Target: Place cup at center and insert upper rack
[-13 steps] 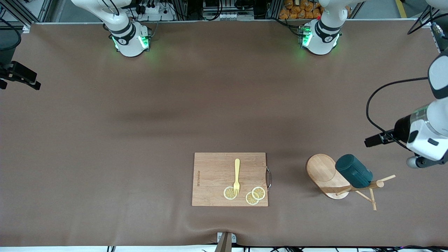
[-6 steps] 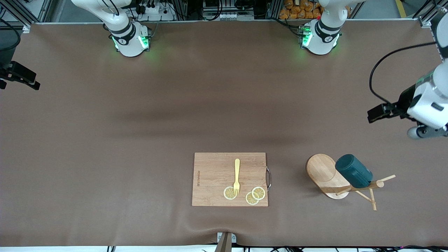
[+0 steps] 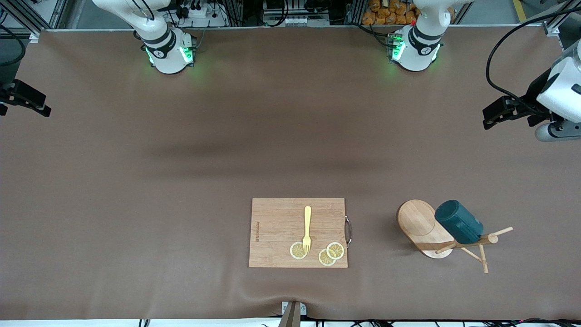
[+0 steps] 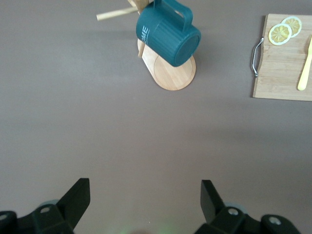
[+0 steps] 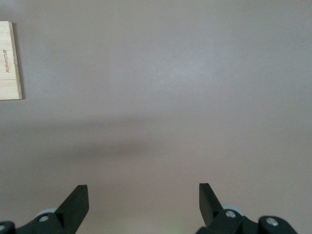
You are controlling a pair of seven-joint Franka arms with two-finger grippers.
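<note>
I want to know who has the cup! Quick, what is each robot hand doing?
Left end effector: open, holding nothing, over bare table; the cup hangs on the rack.
Right end effector: open, holding nothing, waiting over bare table.

**A robotics lab with a kitchen-style test table**

Two white robot arm bases (image 3: 169,52) with green lights are bolted along the top of the frame. Above them run aluminium frame rails (image 3: 38,16), cables and a power strip (image 3: 197,10). A plain brown table cover (image 3: 181,159) carries only a cutting board (image 3: 277,227) at lower centre.
</note>
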